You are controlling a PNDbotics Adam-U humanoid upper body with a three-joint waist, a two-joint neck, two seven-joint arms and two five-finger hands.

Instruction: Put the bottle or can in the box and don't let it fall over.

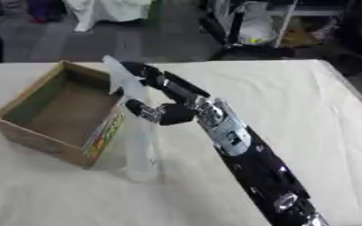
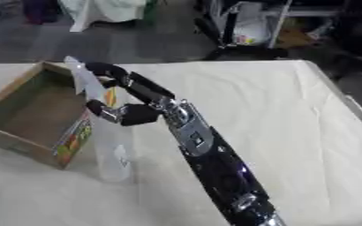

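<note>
Right hand (image 1: 165, 95): entering from lower right on a black and silver arm, fingers and thumb open round the upper part of a clear bottle (image 1: 134, 128). Bottle: tall, see-through, blurred, roughly upright, base near the table (image 1: 307, 114), just beside the right outer wall of the box; whether touching that wall, cannot tell. Box (image 1: 57, 103): open-topped cardboard, colourful print on the near side, at left on the white-covered table.

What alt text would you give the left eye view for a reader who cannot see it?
The robot's right hand is open around a clear bottle, upright, beside the open cardboard box on a white-covered table. The box looks empty; the left hand is out of view.
</note>
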